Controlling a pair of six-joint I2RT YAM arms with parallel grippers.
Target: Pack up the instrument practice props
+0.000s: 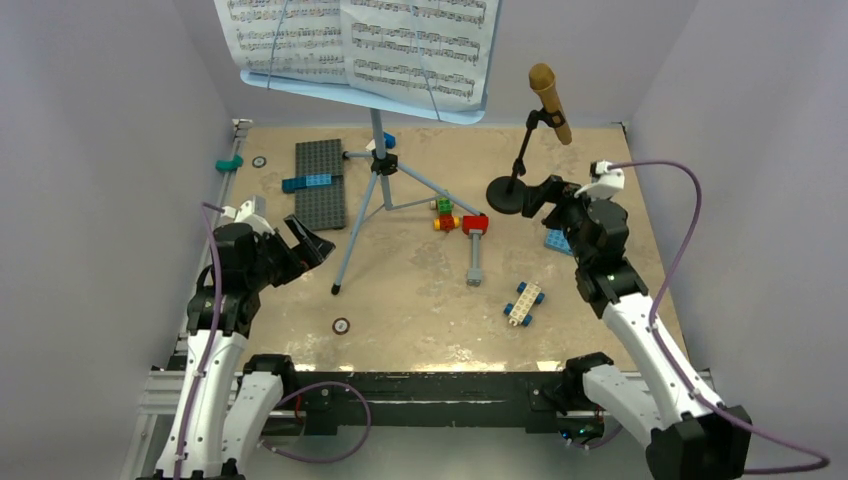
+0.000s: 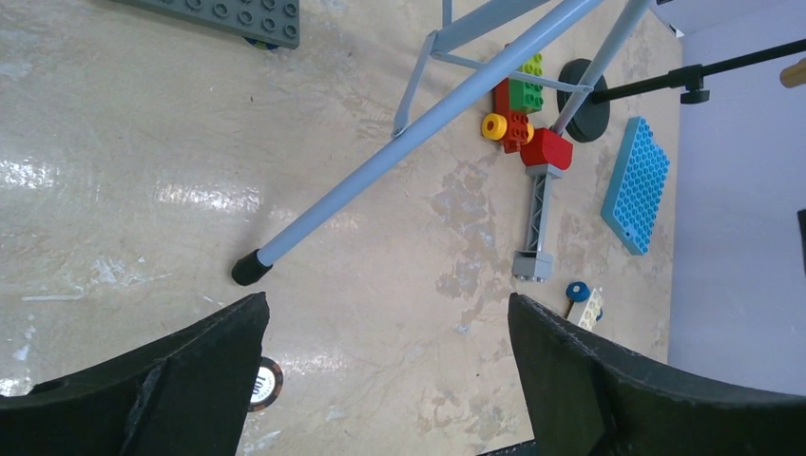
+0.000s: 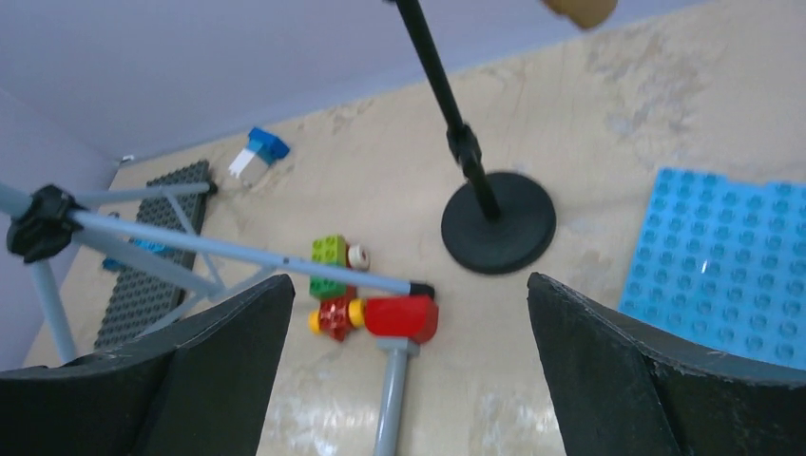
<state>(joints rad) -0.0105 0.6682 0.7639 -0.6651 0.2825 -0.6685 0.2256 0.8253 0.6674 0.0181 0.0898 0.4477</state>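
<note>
The light-blue tripod music stand (image 1: 383, 163) stands upright at the back middle, with white sheet-music pages (image 1: 360, 40) on its desk. The gold-brown microphone (image 1: 550, 100) sits clipped on the black round-base mic stand (image 1: 505, 195), upright at the back right. My left gripper (image 1: 305, 245) is open and empty, just left of the near tripod leg (image 2: 409, 128) and its black foot (image 2: 249, 269). My right gripper (image 1: 540, 195) is open and empty, close beside the mic stand base (image 3: 499, 223). The right wrist view also shows a tripod leg (image 3: 238, 252).
A grey baseplate (image 1: 320, 185) lies left of the tripod. A blue baseplate (image 3: 722, 256) lies under my right arm. A red-headed grey toy hammer (image 1: 475, 245) and coloured bricks (image 1: 443, 212) lie mid-table, and a wheeled white brick (image 1: 523, 302) lies nearer. A small disc (image 1: 341, 325) lies front-middle. Walls enclose three sides.
</note>
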